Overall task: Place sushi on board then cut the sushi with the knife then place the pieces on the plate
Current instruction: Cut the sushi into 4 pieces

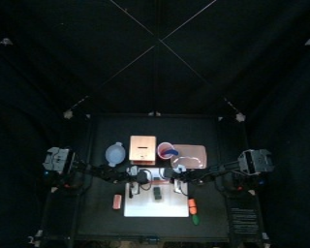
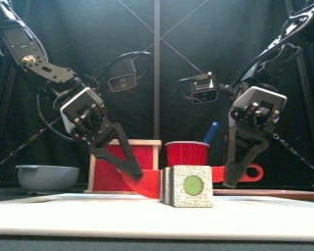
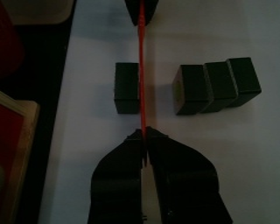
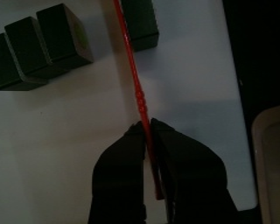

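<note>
Both left fingers point(image 3: 136, 147), right fingers point(image 4: 139, 142) pinch red knife point(image 3: 142, 79) between lone sushi block point(image 3: 126, 87), three blocks point(image 3: 215, 85).

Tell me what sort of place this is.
Probably a robot test booth staged as a toy kitchen: black curtains enclose it, and the left end effector and right end effector both grip a red knife between toy sushi blocks on a white cutting board.

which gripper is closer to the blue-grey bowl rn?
Left. Left gripper hangs between the blue-grey bowl and red cup, before the wooden box; right gripper is beyond the cup.
</note>
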Action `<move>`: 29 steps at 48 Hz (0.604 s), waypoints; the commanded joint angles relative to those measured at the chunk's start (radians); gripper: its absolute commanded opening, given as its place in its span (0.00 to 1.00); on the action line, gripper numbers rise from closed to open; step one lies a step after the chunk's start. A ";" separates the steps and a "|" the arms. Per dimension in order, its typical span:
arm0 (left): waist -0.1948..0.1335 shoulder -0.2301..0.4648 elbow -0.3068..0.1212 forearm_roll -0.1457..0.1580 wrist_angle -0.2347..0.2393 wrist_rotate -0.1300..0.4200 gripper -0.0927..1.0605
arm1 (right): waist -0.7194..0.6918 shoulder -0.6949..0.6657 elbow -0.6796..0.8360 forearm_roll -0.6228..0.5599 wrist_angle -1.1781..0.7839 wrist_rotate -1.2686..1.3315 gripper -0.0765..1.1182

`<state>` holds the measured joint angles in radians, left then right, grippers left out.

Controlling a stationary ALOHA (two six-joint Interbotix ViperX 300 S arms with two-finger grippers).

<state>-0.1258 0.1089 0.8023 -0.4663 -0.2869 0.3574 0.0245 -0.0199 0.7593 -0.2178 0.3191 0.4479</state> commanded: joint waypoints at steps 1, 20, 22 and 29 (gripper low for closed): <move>-0.006 -0.071 -0.017 0.020 -0.005 -0.002 0.45 | -0.012 -0.075 -0.032 0.000 0.029 0.005 0.41; -0.135 -0.149 0.000 0.049 -0.005 -0.005 0.45 | 0.072 -0.189 -0.026 0.046 0.058 0.015 0.41; -0.149 -0.143 -0.003 0.049 -0.005 -0.006 0.45 | 0.083 -0.187 -0.025 0.052 0.058 0.015 0.41; -0.173 -0.115 -0.011 0.037 -0.005 -0.009 0.45 | 0.103 -0.176 -0.018 0.077 0.058 0.015 0.41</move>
<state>-0.2638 -0.0077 0.8145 -0.4264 -0.2884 0.3482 0.1319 -0.1779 0.7486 -0.1473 0.3758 0.4479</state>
